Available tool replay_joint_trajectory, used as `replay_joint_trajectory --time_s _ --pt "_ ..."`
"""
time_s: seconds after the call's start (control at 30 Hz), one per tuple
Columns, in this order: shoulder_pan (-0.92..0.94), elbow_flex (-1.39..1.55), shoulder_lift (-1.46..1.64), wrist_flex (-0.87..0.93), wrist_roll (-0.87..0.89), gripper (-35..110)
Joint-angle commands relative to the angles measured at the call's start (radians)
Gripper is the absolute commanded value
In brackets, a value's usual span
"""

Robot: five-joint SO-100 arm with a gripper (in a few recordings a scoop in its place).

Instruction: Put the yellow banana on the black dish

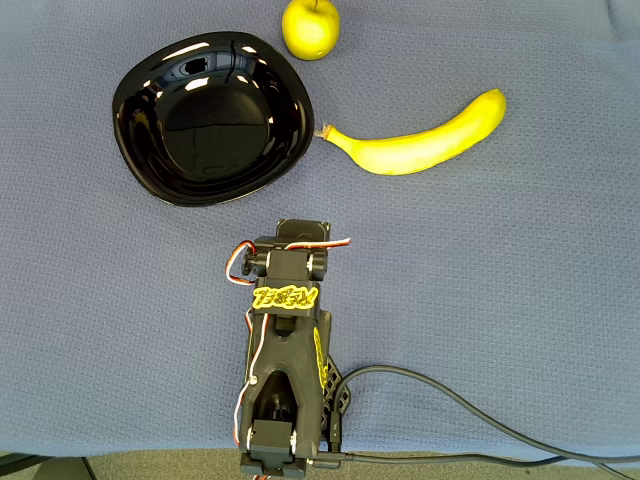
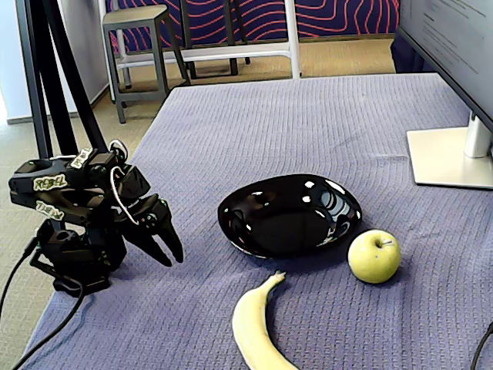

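The yellow banana [image 1: 415, 145] lies flat on the blue cloth, right of the black dish [image 1: 210, 120], its stem tip nearly at the dish's rim. In the fixed view the banana [image 2: 254, 324] lies in front of the dish [image 2: 289, 212], which holds nothing. My arm [image 1: 288, 330] is folded back near the table's front edge, below the dish in the overhead view. My gripper [image 2: 170, 255] hangs a little above the cloth, left of the dish and well away from the banana. Its fingers are together with nothing between them.
A yellow-green apple [image 1: 311, 27] sits just beyond the dish's upper right rim, and in the fixed view the apple [image 2: 374, 256] is right of the dish. A monitor stand [image 2: 451, 158] is at the far right. A cable [image 1: 450, 400] trails from the arm's base.
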Motion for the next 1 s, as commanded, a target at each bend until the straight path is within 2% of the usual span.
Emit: replay_joint_trajectory --time_s 0.0,0.6,0.83,0.97 --pt "-0.002 -0.092 -0.054 -0.06 -0.005 0" --pt "-0.018 -0.156 -0.097 -0.1 0.02 1" --pt "0.012 -0.265 -0.27 -0.235 -0.064 6" --pt "0.037 -0.368 -0.376 -0.247 -0.08 9"
